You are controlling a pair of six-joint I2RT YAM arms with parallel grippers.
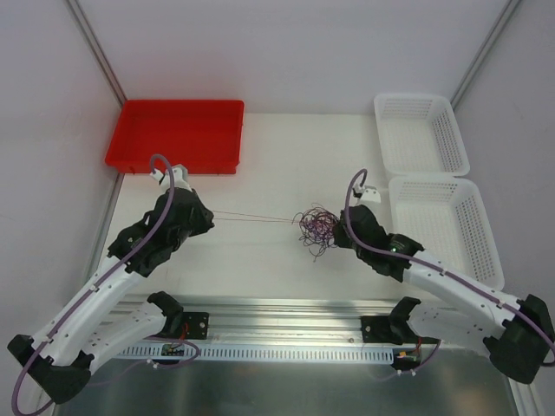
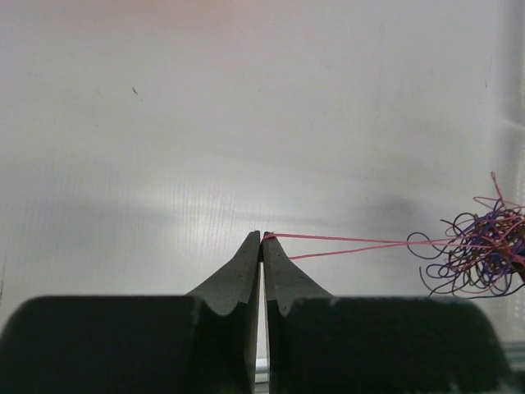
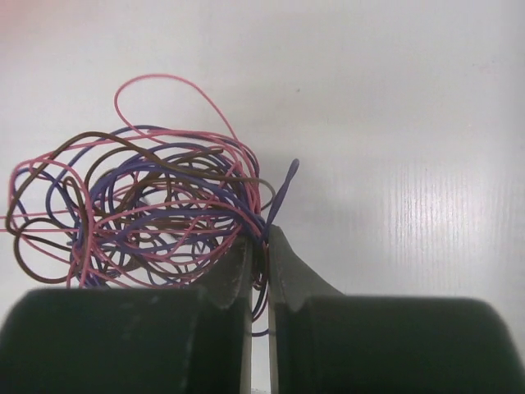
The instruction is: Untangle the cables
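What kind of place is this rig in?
Probably a lab robot cell: plain white walls, two arms bolted at the table edge, red tray and white baskets set out.

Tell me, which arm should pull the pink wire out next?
Left. The left tool pinches the pink wire, stretched straight from the tangle; the right tool grips the tangle.

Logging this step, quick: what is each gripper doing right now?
Left gripper: closed on a pink wire stretched from the tangle.
Right gripper: closed on the tangle's edge.
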